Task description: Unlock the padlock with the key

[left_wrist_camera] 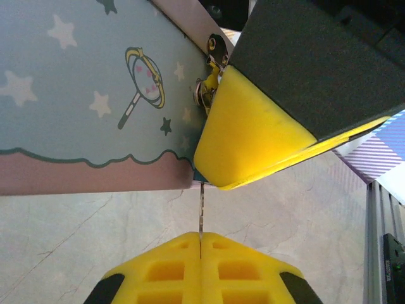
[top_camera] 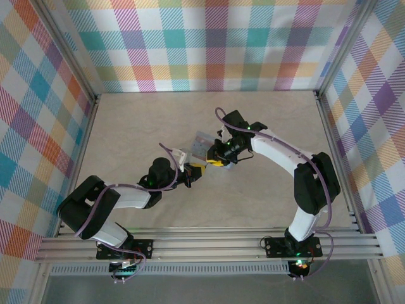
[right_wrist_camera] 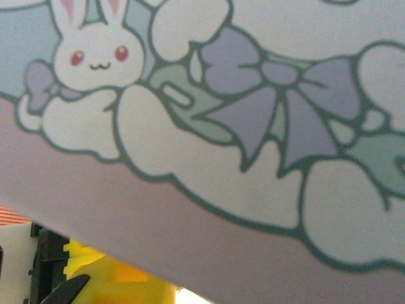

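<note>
**Left gripper** [left_wrist_camera: 200,244]: fingers clenched flat on the key [left_wrist_camera: 201,209], whose thin blade stands straight out from between the pads. It is over the middle of the table [top_camera: 126,126], well clear of all four edges.

**Key tip:** it reaches the lower corner of the tin [left_wrist_camera: 76,95], just where a yellow pad [left_wrist_camera: 253,133] of the right gripper [top_camera: 217,160] lies against the tin's edge.

**The padlock:** not plainly made out. It is judged to sit at that corner behind the pad, near the small metal fitting [left_wrist_camera: 204,92].

**Right gripper:** against the tin, but whether it is clamped cannot be told.

**Recommendation:** line the blade up with the keyway, feed it in slowly without side load, and seat it fully before twisting. The tin should be held steady, as so thin a blade would likely bend easily.
</note>
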